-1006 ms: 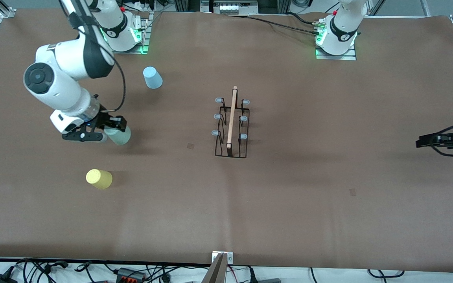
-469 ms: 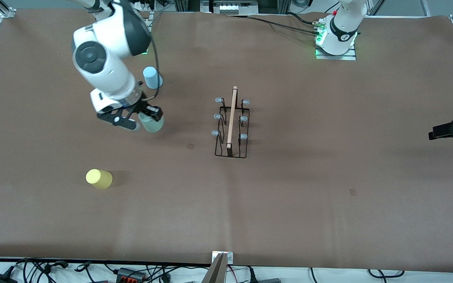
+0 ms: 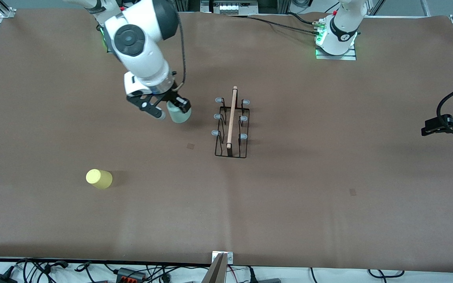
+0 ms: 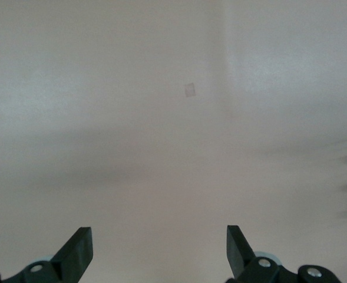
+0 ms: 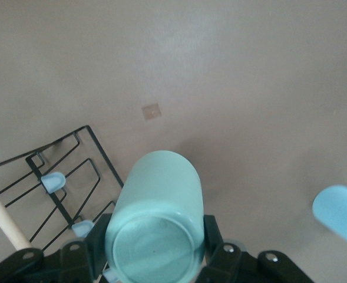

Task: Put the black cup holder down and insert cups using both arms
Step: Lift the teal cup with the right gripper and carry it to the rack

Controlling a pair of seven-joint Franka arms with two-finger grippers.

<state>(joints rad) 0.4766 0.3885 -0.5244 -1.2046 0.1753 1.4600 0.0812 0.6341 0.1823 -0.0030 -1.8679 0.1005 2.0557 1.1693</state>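
The right gripper [image 3: 170,109] is clasping the mint cup [image 3: 179,114] just beside the black cup holder [image 3: 231,127], on the side toward the right arm's end of the table. The holder's wooden rod is running toward the front camera. The left gripper [image 4: 159,250] is waiting, spread wide, at the table's other end.

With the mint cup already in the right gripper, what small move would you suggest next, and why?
Probably carry it sideways onto the nearest peg. The right gripper is shut on the mint green cup, held in the air beside the black cup holder, whose pegs are all bare. The left gripper waits open.
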